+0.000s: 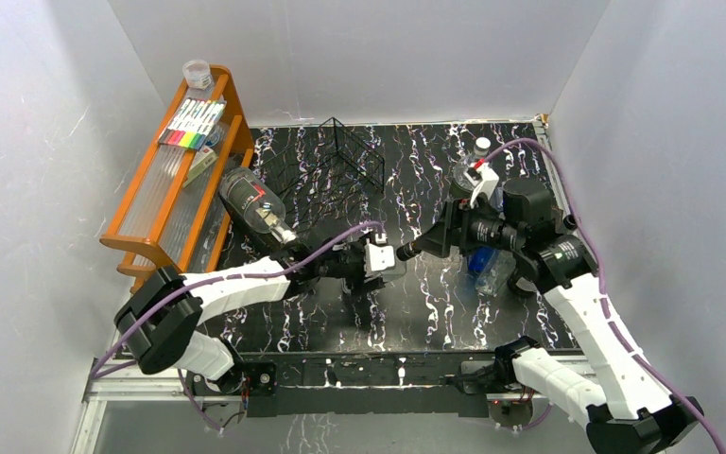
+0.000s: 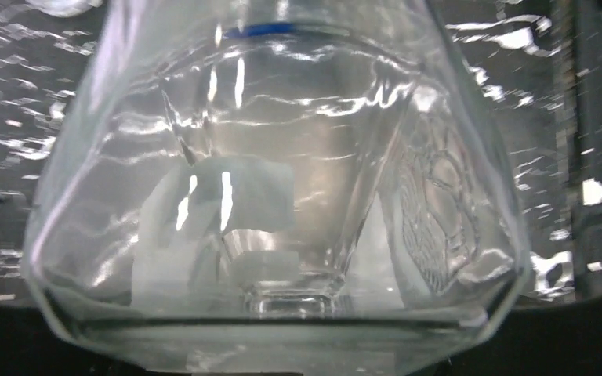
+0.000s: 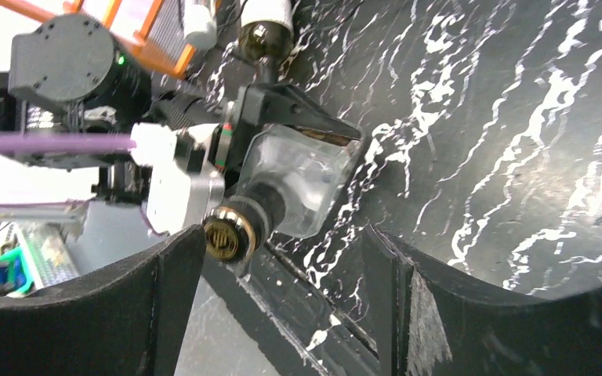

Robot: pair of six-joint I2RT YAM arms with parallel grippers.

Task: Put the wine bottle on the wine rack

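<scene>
One wine bottle [image 3: 306, 172] horizontal, cap toward spread right jaws, left jaws pinching it

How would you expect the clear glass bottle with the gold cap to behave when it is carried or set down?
The clear glass bottle looks smooth and glossy, so it may slip in a light grip. Its walls look thick, so it is probably heavy for its size and breakable if dropped. Its flat sides suggest it should resist rolling.
</scene>
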